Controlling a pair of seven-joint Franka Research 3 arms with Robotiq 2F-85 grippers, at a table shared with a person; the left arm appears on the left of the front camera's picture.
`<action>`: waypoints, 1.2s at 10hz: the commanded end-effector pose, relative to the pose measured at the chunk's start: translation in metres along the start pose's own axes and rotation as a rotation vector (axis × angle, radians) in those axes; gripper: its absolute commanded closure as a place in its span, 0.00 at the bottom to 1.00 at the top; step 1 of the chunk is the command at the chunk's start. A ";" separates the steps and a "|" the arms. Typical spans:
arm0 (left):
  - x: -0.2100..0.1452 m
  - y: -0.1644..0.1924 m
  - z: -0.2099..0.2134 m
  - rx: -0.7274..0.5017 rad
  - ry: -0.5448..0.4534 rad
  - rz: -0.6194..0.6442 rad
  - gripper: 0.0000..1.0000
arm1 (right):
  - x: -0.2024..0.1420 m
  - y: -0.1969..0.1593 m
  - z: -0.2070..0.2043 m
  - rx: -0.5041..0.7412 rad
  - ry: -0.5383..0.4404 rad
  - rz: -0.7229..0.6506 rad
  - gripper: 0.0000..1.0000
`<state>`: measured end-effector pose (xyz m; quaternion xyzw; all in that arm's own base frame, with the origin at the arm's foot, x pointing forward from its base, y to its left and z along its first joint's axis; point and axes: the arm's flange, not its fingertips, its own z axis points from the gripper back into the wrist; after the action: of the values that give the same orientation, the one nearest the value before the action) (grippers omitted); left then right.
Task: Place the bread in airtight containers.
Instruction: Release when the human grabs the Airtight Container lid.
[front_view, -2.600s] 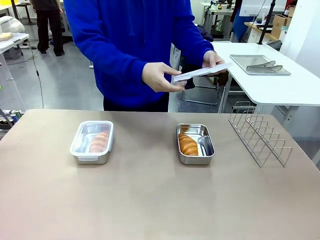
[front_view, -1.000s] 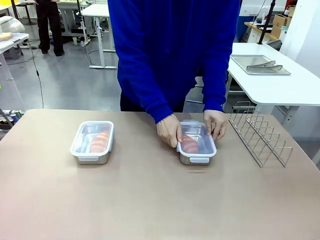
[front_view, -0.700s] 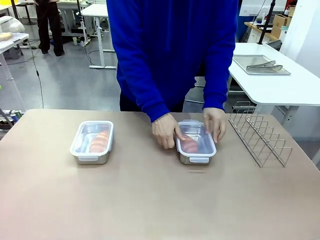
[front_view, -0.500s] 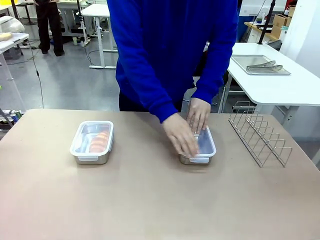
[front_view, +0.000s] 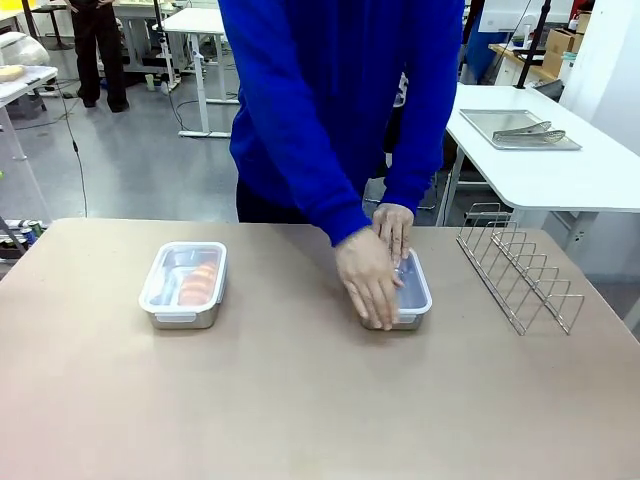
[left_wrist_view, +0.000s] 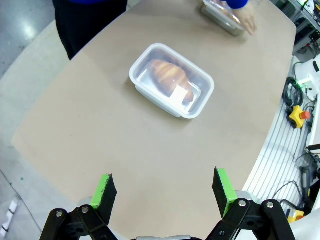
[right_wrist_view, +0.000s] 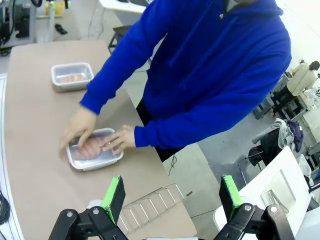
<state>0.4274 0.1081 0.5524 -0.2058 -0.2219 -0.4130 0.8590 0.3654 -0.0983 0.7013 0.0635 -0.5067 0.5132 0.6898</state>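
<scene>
Bread: one croissant lies in the lidded box toward the worktop's left side; the other croissant lies in the right box, near the far edge.
Change: the person's hands, earlier at that box's sides, now press flat on its clear lid.
Worktop: tan worktop; a wire rack stands by its right edge.
Room: a white table with a tray behind.
Wrist views: left tool and right tool hang released, jaws wide, grasping nothing.
</scene>
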 end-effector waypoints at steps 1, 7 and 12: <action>0.002 -0.001 0.000 -0.011 -0.012 -0.004 0.00 | 0.000 -0.001 -0.001 -0.001 -0.020 0.014 0.00; 0.002 -0.001 0.000 -0.011 -0.012 -0.004 0.00 | 0.000 -0.001 -0.001 -0.001 -0.020 0.014 0.00; 0.002 -0.001 0.000 -0.011 -0.012 -0.004 0.00 | 0.000 -0.001 -0.001 -0.001 -0.020 0.014 0.00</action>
<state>0.4274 0.1081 0.5524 -0.2058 -0.2219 -0.4130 0.8590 0.3655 -0.0983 0.7013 0.0634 -0.5066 0.5133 0.6898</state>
